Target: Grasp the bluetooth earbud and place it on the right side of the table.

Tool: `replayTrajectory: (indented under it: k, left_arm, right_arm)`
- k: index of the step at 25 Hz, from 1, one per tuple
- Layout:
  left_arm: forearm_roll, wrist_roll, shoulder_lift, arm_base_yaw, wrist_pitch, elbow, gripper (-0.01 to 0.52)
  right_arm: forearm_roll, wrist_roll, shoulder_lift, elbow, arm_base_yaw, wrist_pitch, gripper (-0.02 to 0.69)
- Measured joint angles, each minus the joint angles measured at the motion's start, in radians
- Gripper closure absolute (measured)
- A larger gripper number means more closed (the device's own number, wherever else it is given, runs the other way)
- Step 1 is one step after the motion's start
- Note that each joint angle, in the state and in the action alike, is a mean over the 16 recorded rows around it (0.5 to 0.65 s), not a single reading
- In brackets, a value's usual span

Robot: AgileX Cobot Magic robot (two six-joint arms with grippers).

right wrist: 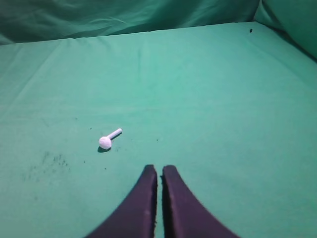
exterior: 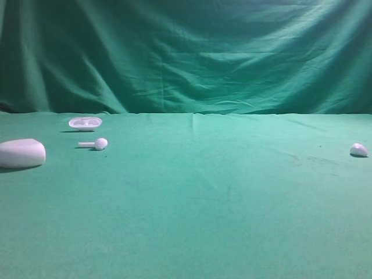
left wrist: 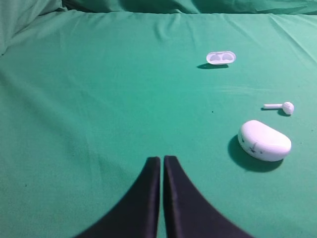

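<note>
– Jaws on both arms, how do they stand?
– Neither arm shows in the exterior high view, so that one tells nothing. It shows the table (exterior: pixel 192 197) covered in green cloth, with a green draped backdrop (exterior: pixel 186 52) behind it. The tiny white egg-shaped bluetooth earbud (exterior: pixel 358 150) lies alone on the cloth at the far right edge of the view.
– And the left side?
– A large white rounded pebble-like case (exterior: pixel 20 153) sits at the left edge. Near it lies a white earbud with a long straight stem (exterior: pixel 95 143), and behind that a shallow white open tray with two hollows (exterior: pixel 85 122). All three are well apart from the bluetooth earbud.
– Left wrist view?
– The left gripper (left wrist: pixel 162 161) has its two black fingers pressed together with nothing between them, above bare cloth. The pebble-like case (left wrist: pixel 264 141) is to its right, the stemmed earbud (left wrist: pixel 280 106) just beyond that, and the open tray (left wrist: pixel 220 58) farther back.
– Right wrist view?
– The right gripper (right wrist: pixel 159 171) likewise has its fingers closed on nothing. The bluetooth earbud (right wrist: pixel 109 140) rests on the cloth ahead and to the left of the fingertips, apart from them. Here it shows a round head with a straight stem. Faint dark marks (right wrist: pixel 47 163) speckle the cloth to its left.
</note>
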Motion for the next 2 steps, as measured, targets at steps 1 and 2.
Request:
replayTrajectory:
  k: [1,2]
  left_arm:
    - [0.000,0.000,0.000,0.000,0.000,0.000,0.514]
    - [0.000,0.000,0.000,0.000,0.000,0.000,0.514]
  right_arm:
    - [0.000,0.000,0.000,0.000,0.000,0.000,0.665]
    - [0.000,0.000,0.000,0.000,0.000,0.000,0.665]
